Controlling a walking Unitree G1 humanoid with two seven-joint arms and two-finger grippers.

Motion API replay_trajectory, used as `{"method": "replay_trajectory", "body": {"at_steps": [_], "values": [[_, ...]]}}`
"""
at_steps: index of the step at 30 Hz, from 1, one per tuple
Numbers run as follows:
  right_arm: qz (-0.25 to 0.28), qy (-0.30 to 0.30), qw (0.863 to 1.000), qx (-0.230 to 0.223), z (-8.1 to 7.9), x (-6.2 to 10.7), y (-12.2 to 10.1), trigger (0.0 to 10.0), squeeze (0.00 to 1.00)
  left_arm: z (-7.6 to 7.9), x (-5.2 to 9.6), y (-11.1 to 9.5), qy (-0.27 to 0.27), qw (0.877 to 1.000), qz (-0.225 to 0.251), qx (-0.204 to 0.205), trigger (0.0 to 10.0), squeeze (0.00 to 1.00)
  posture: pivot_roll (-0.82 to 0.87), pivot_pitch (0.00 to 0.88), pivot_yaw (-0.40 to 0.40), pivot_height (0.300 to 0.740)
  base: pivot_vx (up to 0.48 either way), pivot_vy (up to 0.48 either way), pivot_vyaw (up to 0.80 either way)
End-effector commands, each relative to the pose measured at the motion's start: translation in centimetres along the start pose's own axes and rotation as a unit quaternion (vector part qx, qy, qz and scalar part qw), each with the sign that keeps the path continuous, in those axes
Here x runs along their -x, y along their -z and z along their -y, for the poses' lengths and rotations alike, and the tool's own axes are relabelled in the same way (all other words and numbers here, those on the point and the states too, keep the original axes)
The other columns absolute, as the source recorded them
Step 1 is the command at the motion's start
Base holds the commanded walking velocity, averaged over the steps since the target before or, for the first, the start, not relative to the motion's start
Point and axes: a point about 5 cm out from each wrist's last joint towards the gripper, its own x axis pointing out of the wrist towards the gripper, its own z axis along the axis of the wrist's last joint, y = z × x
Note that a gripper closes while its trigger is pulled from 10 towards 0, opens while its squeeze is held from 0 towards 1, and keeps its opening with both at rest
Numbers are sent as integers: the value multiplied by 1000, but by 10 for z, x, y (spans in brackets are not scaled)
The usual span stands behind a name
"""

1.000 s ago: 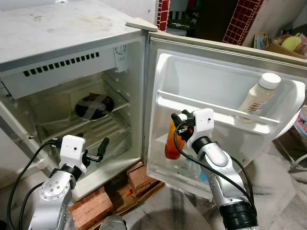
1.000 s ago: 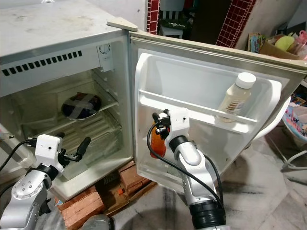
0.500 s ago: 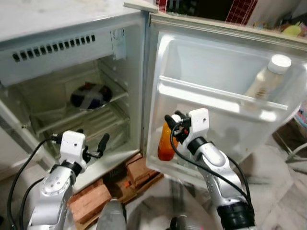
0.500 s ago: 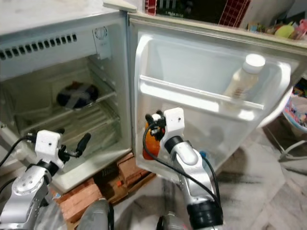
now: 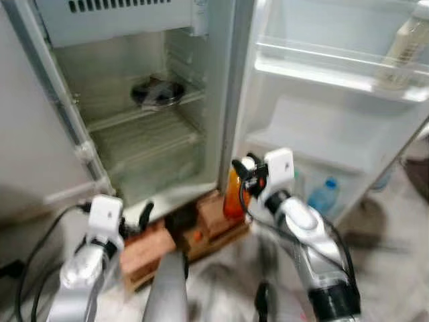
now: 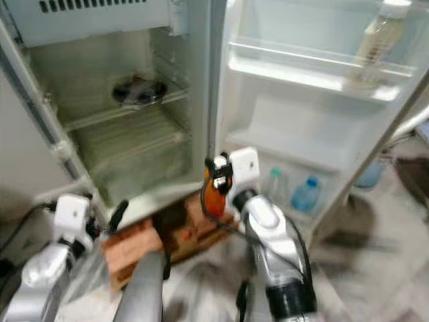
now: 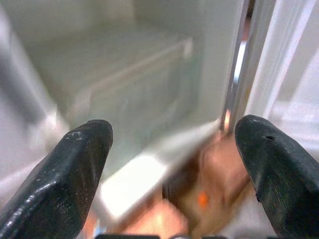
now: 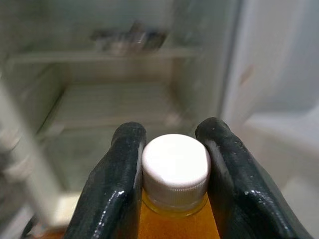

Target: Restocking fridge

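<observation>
Before the open fridge, right claw grips orange bottle (no label legible).

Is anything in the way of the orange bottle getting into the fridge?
Nothing visible blocks it. The right claw is shut on the orange bottle just in front of the open fridge. The wire shelves ahead look bare, with only a dark dish far back on the upper one. The picture is blurry, so small things could be missed.

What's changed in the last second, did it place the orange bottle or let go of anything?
No. The whole view shifted, so the camera moved, dipping lower and closer to the fridge. The right gripper still clamps the orange bottle by its white cap, in front of the door's lower part. The left gripper stays open and empty. The pale bottle remains on the door shelf.
</observation>
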Motion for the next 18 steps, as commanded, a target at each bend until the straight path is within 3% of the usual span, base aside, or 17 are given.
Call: {"method": "replay_trajectory", "body": {"at_steps": [1,14,18], "values": [[25,0,1000,12,1,-4,-13,10000,0,-1,-8,-19,1,999,34,-18,10000,0,135,0,-50,632,0,0,0],[49,-5,998,36,0,-9,-21,10000,0,-4,-11,-19,2,999,40,-24,10000,0,137,0,-51,632,0,0,0],[57,-8,997,42,-1,-11,-25,10000,0,-4,-13,-22,4,999,44,-25,10000,0,138,0,-52,632,365,0,0]]}}
